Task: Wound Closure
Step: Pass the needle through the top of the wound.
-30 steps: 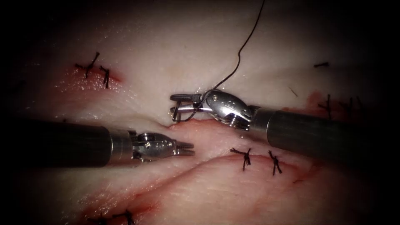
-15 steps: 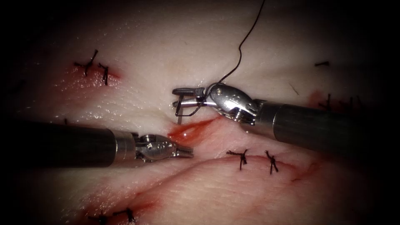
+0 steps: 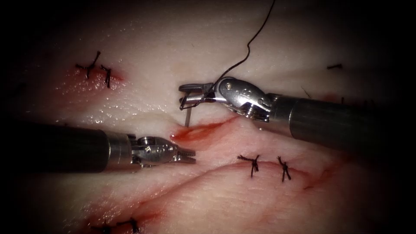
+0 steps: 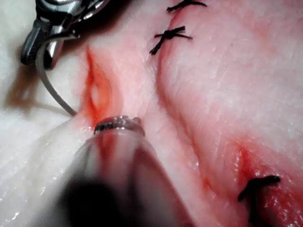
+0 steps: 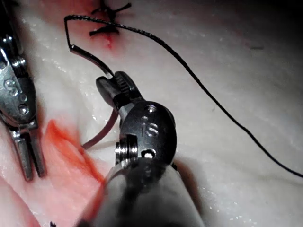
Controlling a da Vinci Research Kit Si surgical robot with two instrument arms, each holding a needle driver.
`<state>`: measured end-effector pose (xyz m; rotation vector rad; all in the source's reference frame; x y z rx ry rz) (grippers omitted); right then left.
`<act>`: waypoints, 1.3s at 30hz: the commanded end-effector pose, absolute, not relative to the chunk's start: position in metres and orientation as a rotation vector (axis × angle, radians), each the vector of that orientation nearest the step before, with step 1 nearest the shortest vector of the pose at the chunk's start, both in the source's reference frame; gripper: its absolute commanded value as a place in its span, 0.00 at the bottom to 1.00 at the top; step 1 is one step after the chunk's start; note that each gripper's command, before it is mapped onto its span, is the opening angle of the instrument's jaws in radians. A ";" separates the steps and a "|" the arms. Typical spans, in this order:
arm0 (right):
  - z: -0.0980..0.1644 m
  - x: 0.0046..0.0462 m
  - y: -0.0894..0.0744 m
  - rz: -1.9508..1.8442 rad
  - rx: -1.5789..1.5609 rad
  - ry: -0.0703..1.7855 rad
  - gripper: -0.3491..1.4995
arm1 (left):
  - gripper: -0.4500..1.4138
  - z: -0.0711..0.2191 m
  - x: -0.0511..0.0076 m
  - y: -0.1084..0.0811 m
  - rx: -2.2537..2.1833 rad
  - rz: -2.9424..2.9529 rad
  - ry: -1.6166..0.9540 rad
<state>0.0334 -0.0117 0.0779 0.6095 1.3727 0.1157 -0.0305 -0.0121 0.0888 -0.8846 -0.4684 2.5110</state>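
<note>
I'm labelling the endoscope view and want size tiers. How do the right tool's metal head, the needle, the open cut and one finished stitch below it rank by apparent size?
1. Open cut, longest.
2. Right tool head, holding the needle near its thread end.
3. Needle, partly hidden, tip at the tissue above the cut; and the stitch: too alike to rank.

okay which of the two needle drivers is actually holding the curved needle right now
The right arm's silver needle driver: its jaws are shut on the curved steel needle, near its thread end, with the tip at the tissue above the cut. The left arm's silver needle driver holds nothing.
</note>
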 end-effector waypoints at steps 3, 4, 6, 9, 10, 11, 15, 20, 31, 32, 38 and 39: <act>0.078 0.0352 -0.011 0.116 0.635 1.369 0.00 | 0.34 0.089 -0.0312 -0.012 -0.889 2.512 -0.464; 0.079 0.0353 -0.011 0.113 0.636 1.369 0.00 | 0.34 0.089 -0.0311 -0.012 -0.889 2.512 -0.467; 0.079 0.0354 -0.011 0.109 0.636 1.366 0.00 | 0.34 0.089 -0.0311 -0.012 -0.892 2.515 -0.470; 0.079 0.0355 -0.011 0.110 0.636 1.363 0.00 | 0.34 0.088 -0.0312 -0.012 -0.893 2.518 -0.468; 0.079 0.0355 -0.011 0.112 0.636 1.363 0.00 | 0.34 0.087 -0.0313 -0.011 -0.904 2.517 -0.439; 0.079 0.0355 -0.011 0.111 0.638 1.363 0.00 | 0.33 0.087 -0.0313 -0.011 -0.912 2.518 -0.420; 0.079 0.0354 -0.011 0.116 0.633 1.360 0.00 | 0.32 0.085 -0.0316 -0.009 -0.955 2.510 -0.334; 0.079 0.0353 -0.010 0.148 0.637 1.351 0.00 | 0.32 0.084 -0.0316 -0.009 -0.965 2.509 -0.278; 0.079 0.0353 -0.010 0.177 0.651 1.342 0.00 | 0.31 0.086 -0.0323 -0.010 -0.971 2.516 -0.284; 0.079 0.0353 -0.010 0.177 0.651 1.342 0.00 | 0.31 0.086 -0.0324 -0.010 -0.973 2.518 -0.284; 0.079 0.0353 -0.010 0.180 0.656 1.356 0.00 | 0.34 0.093 -0.0321 -0.012 -0.887 2.585 -0.369; 0.079 0.0353 -0.010 0.178 0.658 1.356 0.00 | 0.34 0.093 -0.0319 -0.012 -0.879 2.584 -0.381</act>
